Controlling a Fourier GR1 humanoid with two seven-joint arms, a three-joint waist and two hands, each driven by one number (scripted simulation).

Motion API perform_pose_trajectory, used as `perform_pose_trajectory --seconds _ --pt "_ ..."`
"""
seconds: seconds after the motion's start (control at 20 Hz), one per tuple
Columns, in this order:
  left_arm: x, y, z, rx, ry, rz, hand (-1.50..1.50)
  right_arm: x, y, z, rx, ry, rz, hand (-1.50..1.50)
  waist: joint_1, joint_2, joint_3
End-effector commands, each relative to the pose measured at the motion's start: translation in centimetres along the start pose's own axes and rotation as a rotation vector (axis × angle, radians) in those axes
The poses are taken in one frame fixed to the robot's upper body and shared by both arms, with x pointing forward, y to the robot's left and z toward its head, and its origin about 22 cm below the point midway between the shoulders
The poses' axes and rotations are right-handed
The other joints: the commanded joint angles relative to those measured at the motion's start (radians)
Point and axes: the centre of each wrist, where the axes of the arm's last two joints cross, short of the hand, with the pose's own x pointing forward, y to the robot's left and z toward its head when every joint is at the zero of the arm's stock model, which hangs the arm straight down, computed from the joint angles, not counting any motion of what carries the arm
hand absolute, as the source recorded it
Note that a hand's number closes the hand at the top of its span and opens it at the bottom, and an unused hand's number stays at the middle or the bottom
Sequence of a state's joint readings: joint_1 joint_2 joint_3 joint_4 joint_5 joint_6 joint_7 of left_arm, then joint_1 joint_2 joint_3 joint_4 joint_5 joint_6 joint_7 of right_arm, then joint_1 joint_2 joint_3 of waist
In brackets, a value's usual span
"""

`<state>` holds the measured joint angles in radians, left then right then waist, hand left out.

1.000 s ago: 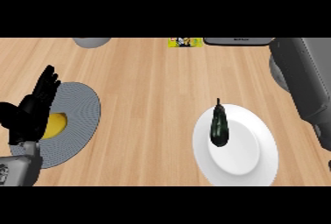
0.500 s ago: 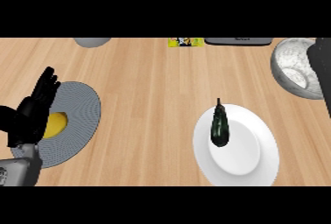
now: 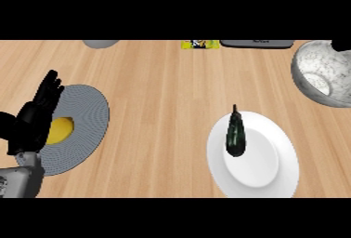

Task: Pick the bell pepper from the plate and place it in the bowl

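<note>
Light wooden surface [image 3: 165,93], grain running front to back. Lower right, a white plate [image 3: 274,176]; on its left part, the bell pepper [image 3: 235,135]: dark green, glossy, long and narrow, lying lengthwise with a thin dark stem tip toward the plate's far rim. Well apart at the upper right, a marbled grey-white bowl [image 3: 308,69], cut by the edge, nothing seen inside. At the left, a grey plate [image 3: 89,116] with a yellow thing [image 3: 61,130] on it, partly hidden behind the left hand [image 3: 37,116], fingers [image 3: 51,88] straight and close together, holding nothing. Above the bowl, a black scrap of the right hand [image 3: 341,45], too little showing to tell its state.
</note>
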<state>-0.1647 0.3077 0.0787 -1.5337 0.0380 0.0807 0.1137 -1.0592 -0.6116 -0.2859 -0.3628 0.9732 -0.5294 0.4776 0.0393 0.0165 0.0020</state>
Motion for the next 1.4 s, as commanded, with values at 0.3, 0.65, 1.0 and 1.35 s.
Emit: perform_pose_trajectory --seconds 0.3,0.65,1.0,1.35 --pt "0.1 -0.3 -0.5 -0.01 -0.019 0.018 0.0 -8.6 1.7 -1.0 0.266 0.241 0.067 -1.5 0.013 0.01 0.002" --pt "-0.1 -0.4 -0.2 0.014 0.012 -0.002 0.0 -9.0 1.2 -1.2 0.184 0.155 -0.295 -1.5 -0.015 -0.003 0.003" --pt "-0.3 0.6 0.8 0.035 0.026 0.006 0.0 -10.9 -1.6 -2.8 -0.052 0.164 -0.75 -1.5 -0.045 -0.019 0.003" --pt "-1.2 0.1 0.6 0.055 0.047 0.001 0.0 -19.0 -3.6 -2.8 0.03 0.197 -0.8 -1.5 -0.062 -0.023 -0.003"
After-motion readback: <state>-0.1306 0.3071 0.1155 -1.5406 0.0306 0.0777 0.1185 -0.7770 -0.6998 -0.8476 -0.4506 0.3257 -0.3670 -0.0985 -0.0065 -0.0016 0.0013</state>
